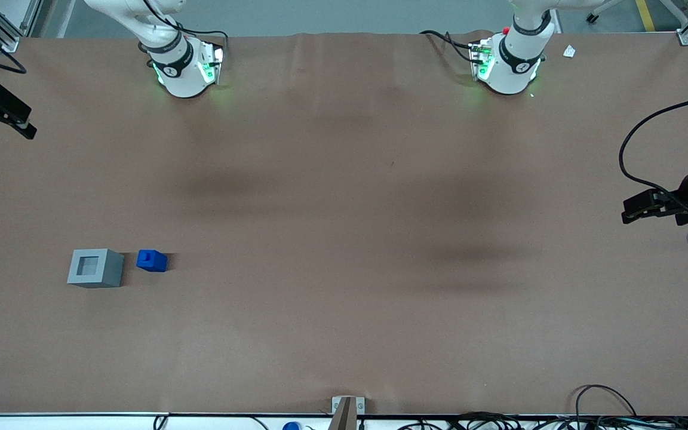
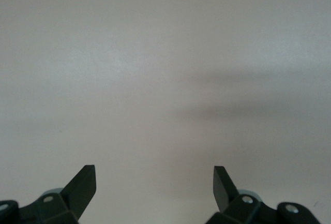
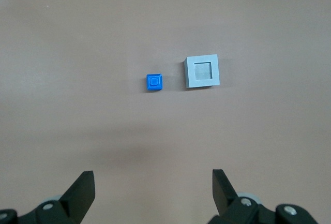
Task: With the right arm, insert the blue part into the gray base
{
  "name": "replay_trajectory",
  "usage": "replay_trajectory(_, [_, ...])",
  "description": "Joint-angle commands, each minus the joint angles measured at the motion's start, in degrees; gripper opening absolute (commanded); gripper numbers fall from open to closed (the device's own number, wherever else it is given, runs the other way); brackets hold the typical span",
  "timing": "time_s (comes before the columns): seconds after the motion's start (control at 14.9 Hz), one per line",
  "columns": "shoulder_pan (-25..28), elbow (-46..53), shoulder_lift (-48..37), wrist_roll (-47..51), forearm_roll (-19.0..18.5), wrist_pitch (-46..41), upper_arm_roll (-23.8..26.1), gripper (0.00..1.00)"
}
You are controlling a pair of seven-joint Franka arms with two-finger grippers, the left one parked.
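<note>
The blue part (image 1: 151, 261) sits on the brown table with its stub facing up, close beside the gray base (image 1: 95, 268) but apart from it. The base's square socket faces up and is empty. Both also show in the right wrist view: the blue part (image 3: 153, 82) and the gray base (image 3: 202, 72). My right gripper (image 1: 24, 126) hangs at the working arm's end of the table, well above it and farther from the front camera than the blocks. In the right wrist view the gripper (image 3: 153, 182) is open and empty, with both blocks well ahead of its fingertips.
The two arm bases (image 1: 186, 68) (image 1: 508, 65) stand at the table's back edge. A small bracket (image 1: 347, 407) and loose cables (image 1: 607, 406) lie along the near edge. A white scrap (image 1: 569, 51) lies at the back near the parked arm's end.
</note>
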Motion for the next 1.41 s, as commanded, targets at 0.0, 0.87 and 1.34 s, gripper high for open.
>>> replay_trajectory(0.0, [-0.6, -0.1, -1.0, -0.4, 0.0, -1.3, 0.5, 1.00])
replay_trajectory(0.87, [-2.0, -0.7, 0.3, -0.2, 0.2, -6.0, 0.2, 1.00])
replay_trajectory(1.34, [-1.9, -0.8, 5.7, -0.2, 0.3, -4.7, 0.4, 1.00])
